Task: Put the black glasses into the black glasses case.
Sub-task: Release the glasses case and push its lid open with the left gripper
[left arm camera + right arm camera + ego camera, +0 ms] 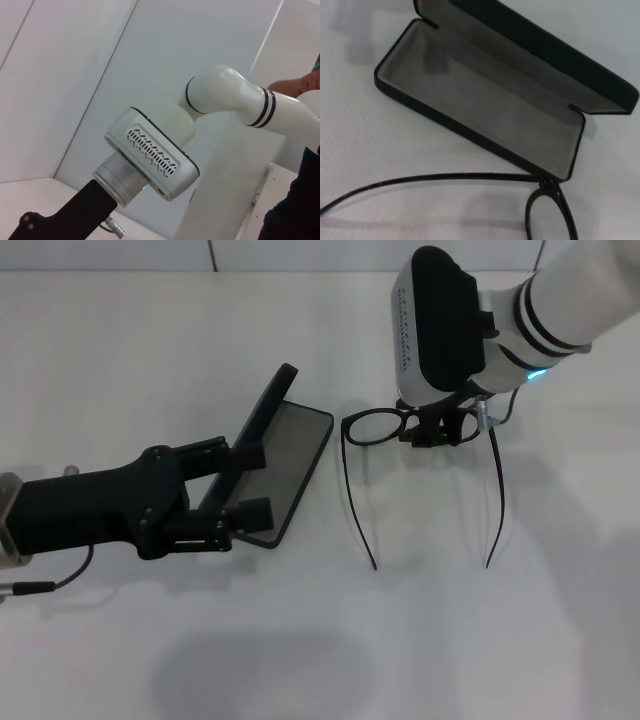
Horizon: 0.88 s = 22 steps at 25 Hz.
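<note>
The black glasses (372, 427) lie at the table's middle with both temple arms unfolded and pointing toward me. My right gripper (437, 428) is down on their front, shut on the frame at the bridge and right lens. The black glasses case (295, 465) lies open just to their left, grey lining up and lid (262, 425) raised. My left gripper (238, 483) is in the air well above the table, fingers apart. The right wrist view shows the open case (485, 115) with one temple arm and lens of the glasses (445, 177) in front of it.
The white table (320, 640) runs on toward me and to both sides. The left wrist view shows my right arm's white wrist (150, 155), a white wall, and a person's arm (300, 85) at the edge.
</note>
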Available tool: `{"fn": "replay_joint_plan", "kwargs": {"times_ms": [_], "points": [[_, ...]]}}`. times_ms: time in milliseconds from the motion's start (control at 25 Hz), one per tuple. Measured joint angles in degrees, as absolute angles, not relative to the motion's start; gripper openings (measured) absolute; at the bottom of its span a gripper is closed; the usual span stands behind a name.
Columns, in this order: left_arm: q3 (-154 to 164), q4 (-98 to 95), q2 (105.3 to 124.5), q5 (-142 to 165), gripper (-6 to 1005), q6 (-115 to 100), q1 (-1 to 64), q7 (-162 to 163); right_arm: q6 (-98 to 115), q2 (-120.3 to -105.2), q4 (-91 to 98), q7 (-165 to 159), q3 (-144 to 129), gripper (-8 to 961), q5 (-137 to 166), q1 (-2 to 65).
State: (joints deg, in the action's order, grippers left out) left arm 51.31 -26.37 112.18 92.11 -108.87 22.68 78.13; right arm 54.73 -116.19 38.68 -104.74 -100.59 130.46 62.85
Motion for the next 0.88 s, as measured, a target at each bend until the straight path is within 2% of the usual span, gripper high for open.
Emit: {"fn": "replay_joint_plan", "kwargs": {"times_ms": [400, 520, 800, 880], "points": [[51.28, -26.37, 112.32, 92.17, 889, -108.92, 22.35, 78.14, 57.55, -116.15, 39.50, -104.90, -98.37, 320, 130.46, 62.66], [51.17, -26.37, 112.29, 92.07, 889, -109.02, 22.02, 78.16, 62.23, -115.69, 41.88, -104.60, -93.01, 314, 131.03, 62.26], [48.61, -26.37, 112.27, 91.94, 889, -109.08, 21.87, 80.44, 65.02, -115.82, 57.50, -104.96, -80.13, 349, 137.02, 52.93], [45.87, -26.71, 112.29, 91.91, 889, -109.07, 21.86, 83.64, 66.25, -115.73, 63.10, -104.94, -77.05, 430, 135.95, 49.38]]}}
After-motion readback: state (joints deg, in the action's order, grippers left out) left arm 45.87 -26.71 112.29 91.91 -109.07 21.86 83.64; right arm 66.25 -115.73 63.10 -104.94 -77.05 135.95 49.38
